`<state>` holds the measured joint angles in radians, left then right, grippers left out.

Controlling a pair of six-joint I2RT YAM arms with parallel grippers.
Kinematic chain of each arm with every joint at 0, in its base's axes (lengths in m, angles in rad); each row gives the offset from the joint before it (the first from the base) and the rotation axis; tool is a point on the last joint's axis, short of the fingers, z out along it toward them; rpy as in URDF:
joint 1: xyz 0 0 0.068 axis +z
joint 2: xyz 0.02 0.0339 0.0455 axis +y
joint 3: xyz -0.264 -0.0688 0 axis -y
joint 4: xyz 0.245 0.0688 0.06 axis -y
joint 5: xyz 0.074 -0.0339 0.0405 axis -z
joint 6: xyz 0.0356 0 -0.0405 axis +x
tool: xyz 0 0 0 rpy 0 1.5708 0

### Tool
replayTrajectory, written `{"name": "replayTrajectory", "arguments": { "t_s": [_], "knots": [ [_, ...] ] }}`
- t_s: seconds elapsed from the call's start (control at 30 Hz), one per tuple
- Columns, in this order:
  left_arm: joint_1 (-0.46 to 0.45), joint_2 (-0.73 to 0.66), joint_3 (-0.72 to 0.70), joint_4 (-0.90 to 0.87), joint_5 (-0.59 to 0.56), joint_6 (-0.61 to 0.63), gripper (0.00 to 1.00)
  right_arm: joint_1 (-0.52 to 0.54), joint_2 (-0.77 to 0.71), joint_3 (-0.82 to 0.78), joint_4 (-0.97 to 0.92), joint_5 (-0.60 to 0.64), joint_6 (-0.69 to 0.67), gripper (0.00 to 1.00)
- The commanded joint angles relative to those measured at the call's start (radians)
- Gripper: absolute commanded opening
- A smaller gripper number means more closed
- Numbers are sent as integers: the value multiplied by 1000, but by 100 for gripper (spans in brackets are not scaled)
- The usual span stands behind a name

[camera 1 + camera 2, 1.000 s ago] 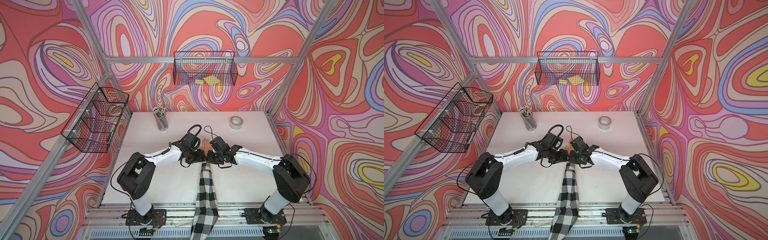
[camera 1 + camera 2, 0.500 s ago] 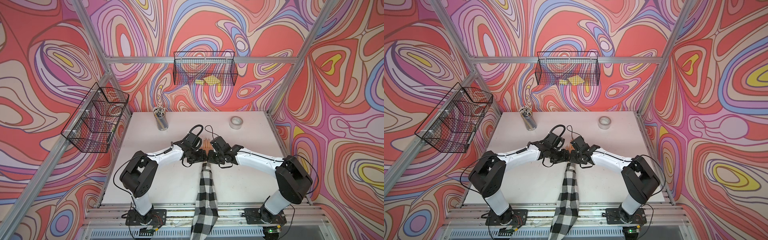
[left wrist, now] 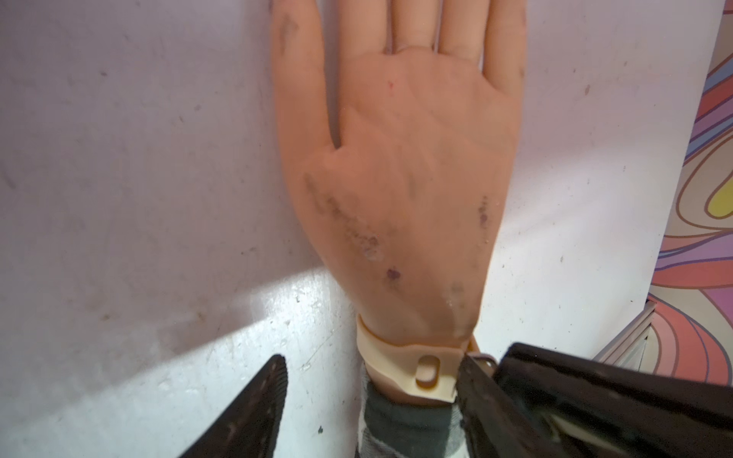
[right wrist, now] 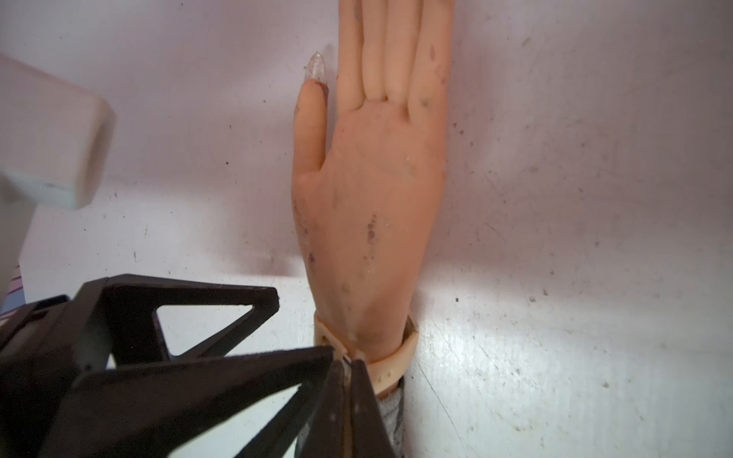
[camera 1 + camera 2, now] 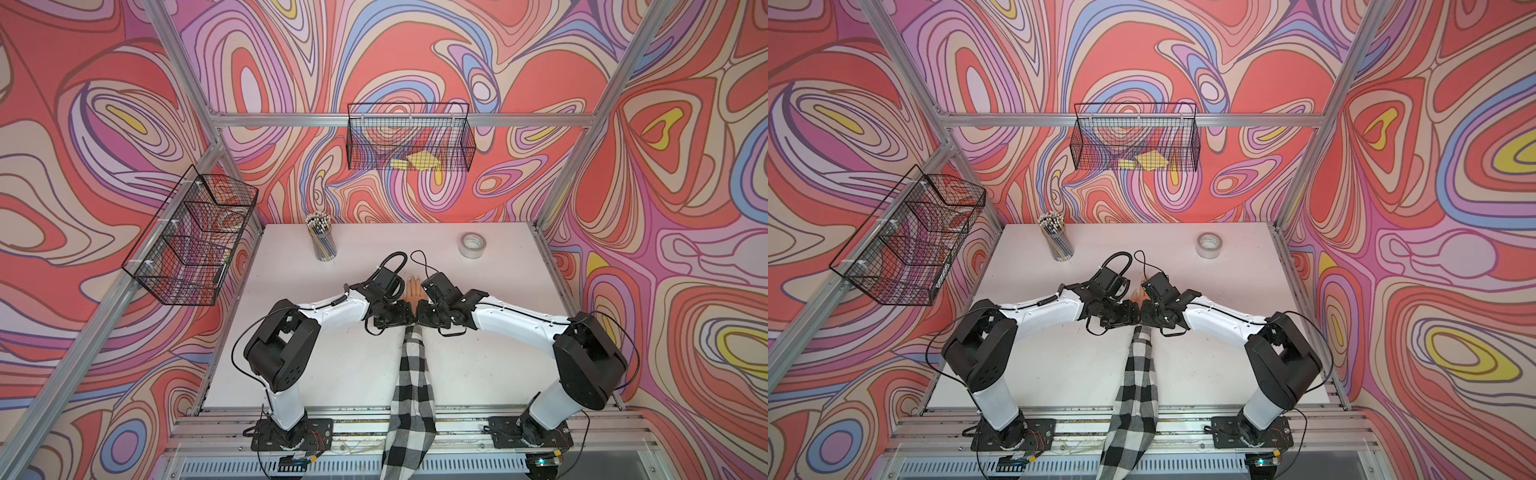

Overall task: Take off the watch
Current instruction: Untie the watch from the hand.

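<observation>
Right wrist view alone shows right claw [image 4: 346,363] pinching the watch [image 4: 396,361]; left claw [image 3: 373,359] stands half-open around the mannequin's wrist.

The watch [image 3: 408,366] sits strapped around the wrist of a mannequin hand [image 3: 400,178], near the middle of the worktop [image 5: 332,374]. Only its slim beige strap shows; the dial is hidden.

Swirling red, pink and lilac walls [image 5: 415,50], aluminium-framed and hung with black wire baskets [image 5: 409,141], enclose a scuffed white tabletop [image 5: 353,374].
</observation>
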<state>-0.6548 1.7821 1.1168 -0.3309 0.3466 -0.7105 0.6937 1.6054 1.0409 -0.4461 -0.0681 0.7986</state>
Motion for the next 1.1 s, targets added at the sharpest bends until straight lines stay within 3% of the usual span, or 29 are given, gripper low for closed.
{"name": "replayTrajectory", "arguments": {
  "t_s": [0.0,0.27,0.63,1.07],
  "knots": [
    [-3,-1,-18,-13,-18,5,69,-23,-100,-8,-8,-3,5,19],
    [-3,-12,-27,-10,-19,13,69,-79,-241,-148,76,-68,70,29],
    [-4,-26,-37,-7,-23,11,69,-80,-167,-315,410,-202,219,30],
    [-3,-65,-53,-13,-31,11,70,-79,-57,-303,499,-250,252,26]
  ]
}}
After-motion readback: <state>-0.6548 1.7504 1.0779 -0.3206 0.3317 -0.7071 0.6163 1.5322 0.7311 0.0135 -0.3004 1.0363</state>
